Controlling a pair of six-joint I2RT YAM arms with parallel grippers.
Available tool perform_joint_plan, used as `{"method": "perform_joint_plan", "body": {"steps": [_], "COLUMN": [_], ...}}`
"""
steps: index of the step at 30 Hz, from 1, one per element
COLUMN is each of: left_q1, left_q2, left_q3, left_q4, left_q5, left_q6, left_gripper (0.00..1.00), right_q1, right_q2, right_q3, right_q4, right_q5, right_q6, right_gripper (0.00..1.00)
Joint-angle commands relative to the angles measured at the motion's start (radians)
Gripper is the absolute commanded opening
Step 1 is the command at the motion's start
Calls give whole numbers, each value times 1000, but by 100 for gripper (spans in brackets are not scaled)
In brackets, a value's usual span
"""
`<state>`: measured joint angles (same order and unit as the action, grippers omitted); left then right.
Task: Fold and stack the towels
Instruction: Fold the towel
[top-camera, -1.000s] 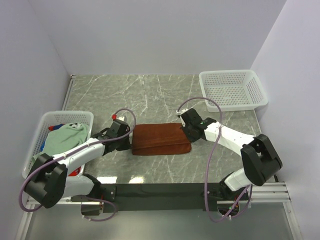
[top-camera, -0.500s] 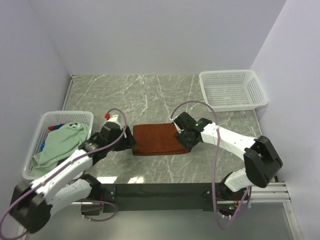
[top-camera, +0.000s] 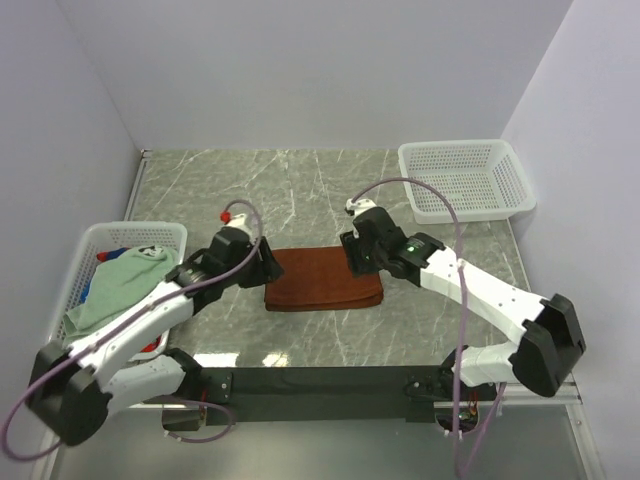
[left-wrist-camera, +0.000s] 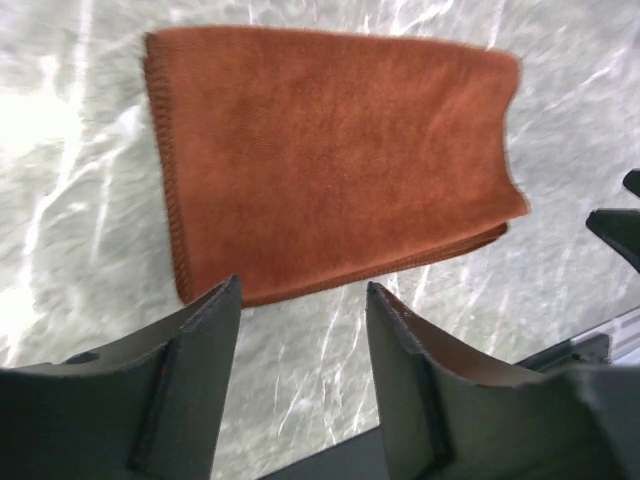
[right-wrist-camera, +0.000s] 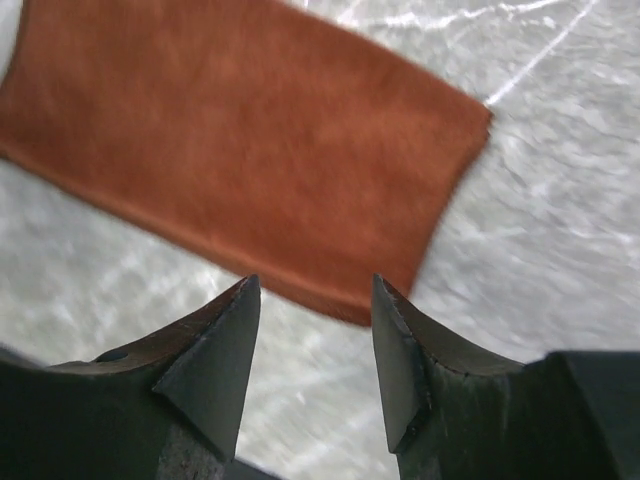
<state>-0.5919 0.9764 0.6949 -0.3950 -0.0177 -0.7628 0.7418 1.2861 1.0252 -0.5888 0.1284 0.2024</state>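
While the rust-brown towel lies folded flat near the middle of the tabletop, we find both pincers spread apart and holding nothing. We see the left pincer hanging at the towel's 9 o'clock edge and the right pincer over its 2 o'clock corner. At the tabletop's 9 o'clock, a white basket holds a crumpled mint-green towel; we spot a second basket at 2 o'clock.
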Motion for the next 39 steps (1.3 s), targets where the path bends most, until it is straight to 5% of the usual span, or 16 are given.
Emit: {"method": "perform_joint_plan", "body": {"steps": [1,9,20,32,39], "left_q1": [-34,-74,-75,-69,-69], "left_q2": [117,340,232,156,107], "left_q3": [55,-55,-281,-264,-210], "left_q4": [99,234,228,111,74], "left_q5": [30,56,21,-111,-134], "left_q6": [-18,-73,-161,-159,-125], "left_gripper": [56,36,20,21,29], "right_q1": [1,-51,-99,-177,-235], "right_q2": [56,111,59,-163,-343], "right_q3": [-39,-207,-462,-563,-590], "right_q4": [141,276,325,334,587], "right_q5": [45,-44,-125,-170,-253], "right_q6": [155,230,331,384,364], "right_gripper": [55,55,52,51,51]}}
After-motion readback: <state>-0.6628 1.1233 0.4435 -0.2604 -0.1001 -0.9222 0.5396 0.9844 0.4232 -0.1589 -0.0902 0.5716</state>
